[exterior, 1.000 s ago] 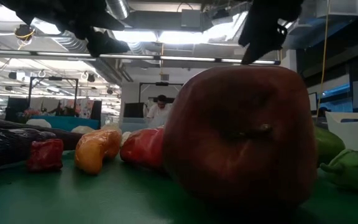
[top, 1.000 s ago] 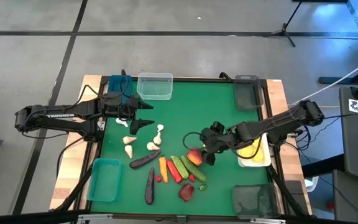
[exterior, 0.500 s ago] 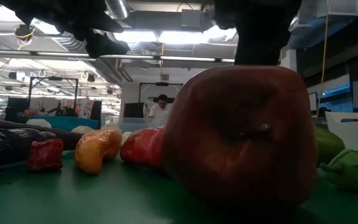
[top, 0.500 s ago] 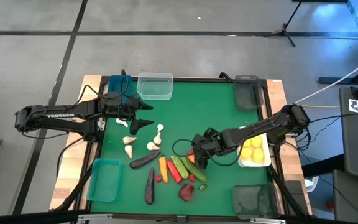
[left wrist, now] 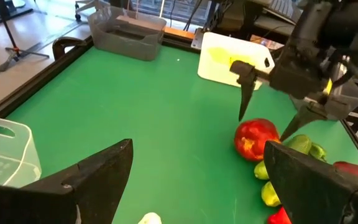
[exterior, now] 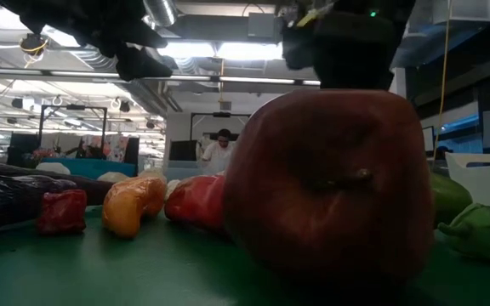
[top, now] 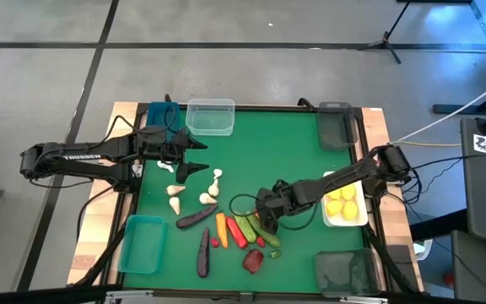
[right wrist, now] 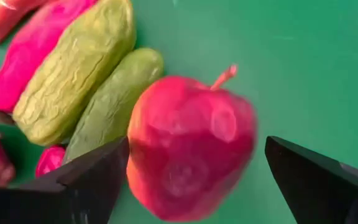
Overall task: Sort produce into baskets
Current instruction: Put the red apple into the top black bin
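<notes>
Two arms: left gripper (top: 194,158) hovering near the clear tray (top: 210,116), fingers spread, holding nothing.
Right gripper (top: 266,213): low over the red apple (right wrist: 188,146), fingers wide on both sides, not pinching.
Cucumbers (right wrist: 76,71): side by side, long ways slanted, touching the apple.
Apple stem (right wrist: 223,76): pointing away from the cucumbers.

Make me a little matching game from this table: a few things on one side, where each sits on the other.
Things:
1. lemons
2. red apple
3. garlic
4. teal basket

Places:
A. between the right hand's open fingers
B. in the white basket
C. empty, at the table's near left corner
D. loose on the mat near the left hand

Pairs: 1-B, 2-A, 3-D, 4-C
</notes>
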{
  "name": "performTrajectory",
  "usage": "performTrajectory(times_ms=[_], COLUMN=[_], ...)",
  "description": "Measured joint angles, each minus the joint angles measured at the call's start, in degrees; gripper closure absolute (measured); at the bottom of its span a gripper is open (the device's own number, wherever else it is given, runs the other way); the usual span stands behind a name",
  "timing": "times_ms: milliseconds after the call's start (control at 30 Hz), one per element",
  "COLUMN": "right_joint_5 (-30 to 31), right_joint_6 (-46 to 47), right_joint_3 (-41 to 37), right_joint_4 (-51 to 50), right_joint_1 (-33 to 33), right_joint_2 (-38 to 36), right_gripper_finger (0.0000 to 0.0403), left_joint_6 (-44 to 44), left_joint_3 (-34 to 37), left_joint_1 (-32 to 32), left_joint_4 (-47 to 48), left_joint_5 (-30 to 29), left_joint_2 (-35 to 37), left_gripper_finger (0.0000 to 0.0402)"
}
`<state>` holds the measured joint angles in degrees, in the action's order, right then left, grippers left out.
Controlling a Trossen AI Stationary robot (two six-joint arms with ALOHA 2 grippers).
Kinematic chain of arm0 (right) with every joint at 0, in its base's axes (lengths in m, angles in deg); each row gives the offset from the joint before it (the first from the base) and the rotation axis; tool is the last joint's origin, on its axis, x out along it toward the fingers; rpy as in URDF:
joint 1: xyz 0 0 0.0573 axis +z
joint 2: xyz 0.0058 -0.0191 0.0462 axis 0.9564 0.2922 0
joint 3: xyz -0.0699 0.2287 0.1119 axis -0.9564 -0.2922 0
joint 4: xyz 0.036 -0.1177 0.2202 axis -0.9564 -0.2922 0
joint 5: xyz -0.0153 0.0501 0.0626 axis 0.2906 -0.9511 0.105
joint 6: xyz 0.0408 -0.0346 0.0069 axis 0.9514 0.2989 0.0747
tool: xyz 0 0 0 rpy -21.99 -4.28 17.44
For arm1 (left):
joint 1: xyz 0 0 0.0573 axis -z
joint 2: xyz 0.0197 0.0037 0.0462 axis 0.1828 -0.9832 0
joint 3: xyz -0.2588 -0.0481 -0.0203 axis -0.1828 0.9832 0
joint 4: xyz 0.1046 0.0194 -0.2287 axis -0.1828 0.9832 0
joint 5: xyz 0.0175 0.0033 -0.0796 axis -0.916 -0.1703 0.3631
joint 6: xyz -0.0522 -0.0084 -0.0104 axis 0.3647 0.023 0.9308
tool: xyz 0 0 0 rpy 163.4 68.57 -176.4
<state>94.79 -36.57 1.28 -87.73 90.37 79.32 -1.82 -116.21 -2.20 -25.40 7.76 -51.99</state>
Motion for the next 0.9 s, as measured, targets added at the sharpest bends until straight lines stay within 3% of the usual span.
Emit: performTrajectory(times_ms=[167,367,633,900], right_joint_5=[-2.91,-1.93,-1.12,-1.1], right_joint_6=[-0.48,-3.09,-6.91,-10.14], right_joint_3=[0.26,0.26,0.2,-0.03], right_joint_4=[1.54,2.55,2.66,1.58], right_joint_1=[-1.9,-4.35,-6.14,-6.61], right_joint_2=[2.81,3.29,3.33,2.31], right_gripper_finger=[0.0027,0.0028,0.0077,0.0074], left_joint_6=[-0.37,-0.43,-0.43,0.47], left_joint_3=[0.0,0.0,0.0,0.0], left_joint_1=[0.0,0.0,0.0,0.0], left_joint_4=[-0.13,-0.05,-0.05,-0.03], left_joint_5=[-0.17,-1.7,-2.14,-2.13], left_joint_2=[-0.62,-2.07,-4.17,-4.24], left_gripper_finger=[0.0045,0.0045,0.0045,0.0045])
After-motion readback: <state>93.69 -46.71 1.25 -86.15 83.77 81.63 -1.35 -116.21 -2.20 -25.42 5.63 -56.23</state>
